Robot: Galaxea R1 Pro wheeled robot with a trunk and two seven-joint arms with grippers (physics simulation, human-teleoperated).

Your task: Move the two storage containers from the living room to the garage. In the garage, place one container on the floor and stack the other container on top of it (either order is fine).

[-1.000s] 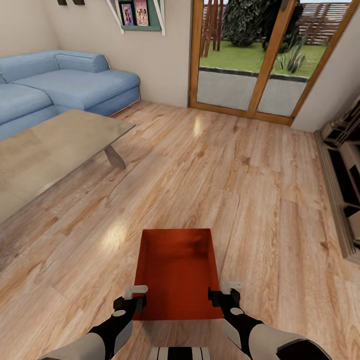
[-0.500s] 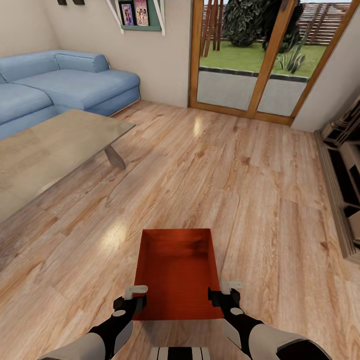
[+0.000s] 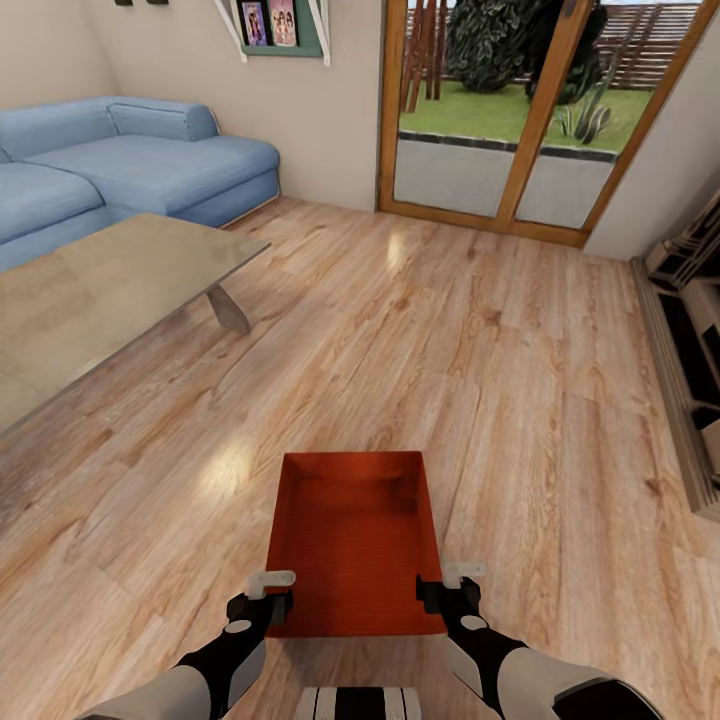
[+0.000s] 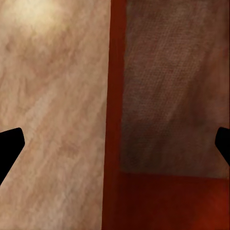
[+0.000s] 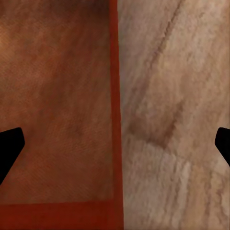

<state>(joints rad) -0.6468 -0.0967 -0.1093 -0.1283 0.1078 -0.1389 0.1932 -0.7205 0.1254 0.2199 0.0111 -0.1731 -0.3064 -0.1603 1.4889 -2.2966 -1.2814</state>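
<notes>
**One bin between two claws, still in the living room**

The room came first: a light wood plank floor (image 3: 470, 330), a blue corner sofa (image 3: 130, 170), a glass coffee table (image 3: 90, 300) and wood-framed glass doors (image 3: 500, 110) onto a garden.

One storage container (image 3: 355, 545) sat on the planks directly ahead of the robot, its long axis running away from the trunk. I counted one container and two claws.

The left claw (image 3: 271, 578) stood at the bin's near left corner, the right claw (image 3: 463, 570) at its near right — about equally close. Each wrist view looked down with a side wall running between the fingers (image 4: 8, 146), which stood wide apart, straddling that wall — not clamped on it.
</notes>
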